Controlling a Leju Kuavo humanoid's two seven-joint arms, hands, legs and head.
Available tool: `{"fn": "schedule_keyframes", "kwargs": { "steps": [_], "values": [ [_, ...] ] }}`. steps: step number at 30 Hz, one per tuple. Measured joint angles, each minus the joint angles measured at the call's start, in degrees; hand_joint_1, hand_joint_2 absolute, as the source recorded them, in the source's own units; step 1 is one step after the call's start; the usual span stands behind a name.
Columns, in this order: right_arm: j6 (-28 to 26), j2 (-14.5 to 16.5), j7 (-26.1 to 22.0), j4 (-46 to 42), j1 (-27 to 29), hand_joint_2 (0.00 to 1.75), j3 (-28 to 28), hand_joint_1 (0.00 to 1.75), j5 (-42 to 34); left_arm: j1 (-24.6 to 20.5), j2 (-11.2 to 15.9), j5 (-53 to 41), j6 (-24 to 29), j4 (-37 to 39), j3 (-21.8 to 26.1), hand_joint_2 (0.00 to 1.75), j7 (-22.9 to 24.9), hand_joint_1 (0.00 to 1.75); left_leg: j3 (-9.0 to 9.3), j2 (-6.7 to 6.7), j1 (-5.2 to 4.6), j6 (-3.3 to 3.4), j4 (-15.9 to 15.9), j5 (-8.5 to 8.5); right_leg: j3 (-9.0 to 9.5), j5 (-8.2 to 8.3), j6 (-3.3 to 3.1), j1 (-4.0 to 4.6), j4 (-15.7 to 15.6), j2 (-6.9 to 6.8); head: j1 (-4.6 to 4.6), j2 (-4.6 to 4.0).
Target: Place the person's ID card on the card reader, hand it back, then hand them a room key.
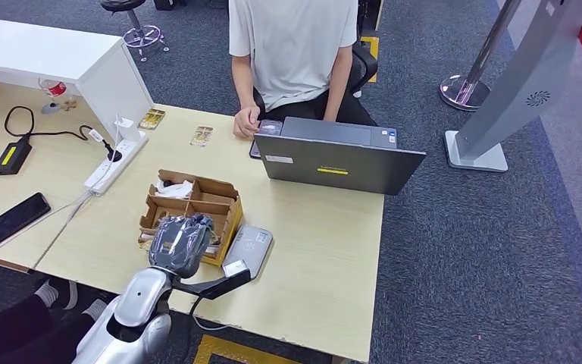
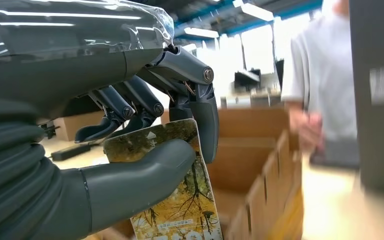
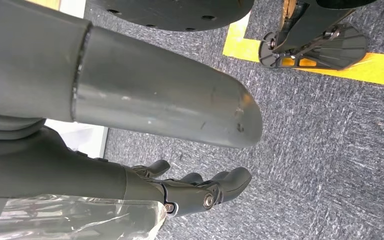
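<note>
My left hand (image 1: 180,243) hovers over the cardboard box (image 1: 197,203) at the near side of the table. In the left wrist view the hand (image 2: 130,125) pinches a room key card (image 2: 180,210), printed with yellow trees, between thumb and fingers. The grey card reader (image 1: 247,250) lies on the table just right of the box. Across the table sits a person (image 1: 292,53), one hand (image 1: 246,121) beside a small card-like item (image 1: 269,127) behind the laptop. My right hand (image 3: 145,185) hangs over the carpet, its fingers apart and holding nothing.
An open grey laptop (image 1: 333,155) stands between me and the person. Two picture cards (image 1: 152,118) (image 1: 201,136) lie on the far part of the table. A power strip (image 1: 114,161), a charger (image 1: 11,155) and a phone (image 1: 13,220) sit to the left.
</note>
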Motion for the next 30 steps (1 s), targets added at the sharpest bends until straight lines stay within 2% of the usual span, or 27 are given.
{"fn": "schedule_keyframes", "kwargs": {
  "steps": [5, 14, 18, 23, 30],
  "values": [
    [-0.2, 0.0, -0.4, 0.0, 0.1, 0.00, 0.0, 0.00, 0.2, 0.5, -1.1, -0.4, 5.9, -5.7, 0.3, 1.75, -1.6, 1.75, 0.00, -0.01, 0.00, 0.00, 0.0, 0.00, 0.00, 0.00, 0.00, 0.00, 0.0, 0.00, 0.00, 0.00],
    [-0.7, 0.0, -0.7, 0.0, 0.3, 0.00, -0.1, 0.00, 0.9, -0.3, -1.3, 0.4, 8.9, -18.2, 0.9, 1.75, -3.7, 1.75, 0.00, -0.03, 0.00, 0.00, 0.0, 0.01, -0.01, 0.00, 0.00, 0.00, 0.0, -0.03, 0.00, 0.00],
    [-0.4, 0.0, -0.8, 0.0, 0.2, 0.00, 0.1, 0.00, 2.9, -7.0, -0.5, -5.9, 10.3, -17.6, 2.1, 1.75, -1.7, 1.75, 0.00, -0.13, 0.00, -0.05, 0.0, 0.08, 0.03, 0.02, -0.02, 0.01, 0.0, -0.18, 0.01, 0.00],
    [0.3, 0.0, -1.1, 0.1, 0.0, 0.00, 1.0, 0.00, 4.1, -18.3, 1.7, -9.2, 10.5, -8.3, 5.1, 1.75, -0.9, 1.75, 0.02, -0.09, 0.02, -0.13, 0.0, 0.24, -0.01, 0.17, -0.19, 0.02, 0.1, -0.13, -0.01, 0.00],
    [0.3, 0.0, -1.0, 0.1, 0.0, 0.00, 1.3, 0.00, 4.5, -26.5, 3.0, -9.0, 10.1, 1.7, 7.5, 1.75, -0.5, 1.75, -0.02, -0.09, 0.03, -0.10, 0.0, 0.26, -0.03, 0.17, -0.19, 0.02, 0.1, -0.12, 0.00, 0.00]
  ]
}}
